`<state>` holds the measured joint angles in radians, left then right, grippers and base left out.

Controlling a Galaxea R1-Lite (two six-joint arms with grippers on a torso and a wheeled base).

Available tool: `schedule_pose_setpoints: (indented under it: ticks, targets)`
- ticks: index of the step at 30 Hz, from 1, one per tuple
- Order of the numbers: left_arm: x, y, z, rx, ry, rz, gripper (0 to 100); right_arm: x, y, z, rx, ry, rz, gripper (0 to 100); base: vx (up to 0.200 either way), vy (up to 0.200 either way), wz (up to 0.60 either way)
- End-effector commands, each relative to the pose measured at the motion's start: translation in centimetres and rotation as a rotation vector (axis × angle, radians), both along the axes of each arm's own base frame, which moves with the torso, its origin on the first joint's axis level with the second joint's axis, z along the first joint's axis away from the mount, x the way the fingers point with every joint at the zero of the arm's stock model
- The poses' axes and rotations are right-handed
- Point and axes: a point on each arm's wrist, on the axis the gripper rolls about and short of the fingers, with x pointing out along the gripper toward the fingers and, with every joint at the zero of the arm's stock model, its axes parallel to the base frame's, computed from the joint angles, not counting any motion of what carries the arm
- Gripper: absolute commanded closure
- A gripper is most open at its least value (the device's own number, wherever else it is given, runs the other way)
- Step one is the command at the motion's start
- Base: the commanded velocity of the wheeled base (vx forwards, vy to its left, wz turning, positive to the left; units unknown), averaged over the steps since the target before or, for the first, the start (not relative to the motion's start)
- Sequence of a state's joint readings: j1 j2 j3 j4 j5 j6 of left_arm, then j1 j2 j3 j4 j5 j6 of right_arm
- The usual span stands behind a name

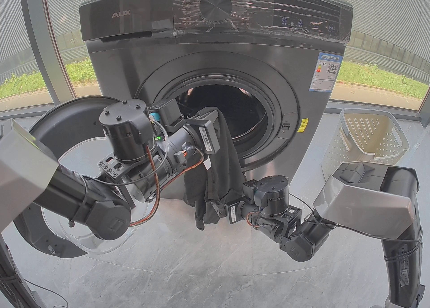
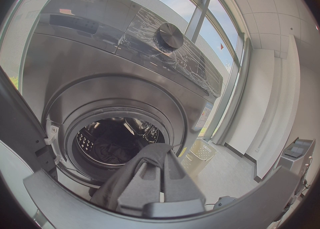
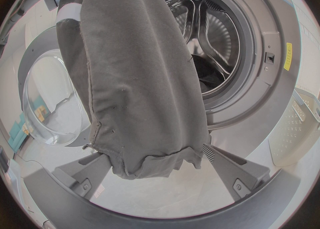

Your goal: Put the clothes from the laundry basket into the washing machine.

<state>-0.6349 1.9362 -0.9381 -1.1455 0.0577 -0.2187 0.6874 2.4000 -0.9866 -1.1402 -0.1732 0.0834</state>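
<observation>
— What are your hands holding?
— My left gripper (image 2: pixel 160 159) clamps the top of the dark garment (image 1: pixel 221 161) at the washing machine (image 1: pixel 286 71) mouth. It hangs straight down, and my right gripper (image 3: pixel 156 154), spread wide, flanks its hem.

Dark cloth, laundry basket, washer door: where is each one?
dark cloth (image 1: pixel 226 165), head view, the hanging fabric's middle.
laundry basket (image 1: pixel 371 136), head view, its holed inner wall.
washer door (image 1: pixel 67 121), head view, its dark upper rim.
</observation>
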Motion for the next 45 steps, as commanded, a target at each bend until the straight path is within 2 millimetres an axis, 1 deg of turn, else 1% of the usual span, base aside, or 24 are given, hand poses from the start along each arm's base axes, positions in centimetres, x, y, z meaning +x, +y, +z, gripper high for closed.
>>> schedule_pose_setpoints:
  ticks: [1,8,10,14,15,19,22,25,27,29,30,31,35,36,41,45]
  targets:
    - [-0.1,0.0,0.0,0.000,0.001,-0.001,100,0.0,0.3,0.2,0.007,-0.007,0.004,0,0.000,0.000,0.00]
    - [-0.1,0.0,0.1,-0.002,-0.002,0.000,100,0.1,1.2,0.1,0.021,-0.019,0.023,0,0.000,0.000,0.00]
    - [-0.1,0.0,0.0,-0.002,-0.001,0.000,100,0.2,1.4,-0.4,0.020,-0.016,0.023,0,0.000,0.000,0.00]
    - [-0.1,0.0,0.0,-0.002,0.000,0.014,100,0.4,1.6,-0.7,0.026,-0.020,0.021,0,0.000,0.000,0.00]
    - [-0.1,0.1,0.0,-0.002,0.000,0.016,100,0.5,1.6,-0.6,0.030,-0.021,0.019,100,0.000,0.000,0.00]
    - [-0.1,0.1,0.1,-0.003,-0.001,0.019,100,0.5,1.6,-0.6,0.035,-0.018,0.017,100,0.000,0.000,0.00]
    - [0.0,0.1,0.0,-0.002,0.000,0.020,100,0.3,1.4,-0.1,0.042,-0.023,0.017,100,0.000,0.000,0.00]
    - [0.0,0.2,0.0,-0.001,0.001,0.022,100,-0.1,0.9,0.7,0.044,-0.024,0.013,100,0.000,0.000,0.00]
    - [0.2,0.4,-0.1,-0.001,0.001,0.031,100,-0.5,0.1,1.4,0.038,-0.017,0.006,100,0.000,0.000,0.00]
    - [0.2,0.4,-0.1,-0.001,0.001,0.031,100,-0.5,0.1,1.4,0.038,-0.017,0.006,100,0.000,0.000,0.00]
    - [0.3,0.5,0.0,-0.001,-0.001,0.033,100,-0.8,-0.4,1.4,0.031,-0.009,0.001,100,0.000,0.000,0.00]
    - [0.2,0.5,0.0,-0.001,0.001,0.033,100,-0.9,-0.4,1.4,0.029,-0.006,0.001,100,0.000,0.000,0.00]
    - [0.1,0.4,0.1,-0.003,-0.001,0.030,100,-1.0,-0.1,0.9,0.025,0.002,0.008,100,0.000,0.000,0.00]
    - [0.0,0.4,0.1,-0.005,-0.003,0.028,100,-1.1,0.0,0.8,0.024,0.005,0.011,0,0.000,0.000,0.00]
    - [-0.3,0.4,0.4,-0.007,-0.006,0.026,100,-0.7,0.4,0.4,0.029,0.001,0.012,0,0.000,0.000,0.00]
    - [-0.4,0.5,0.4,-0.007,-0.006,0.026,100,-0.4,0.7,0.6,0.037,-0.009,0.013,0,0.000,0.000,0.00]
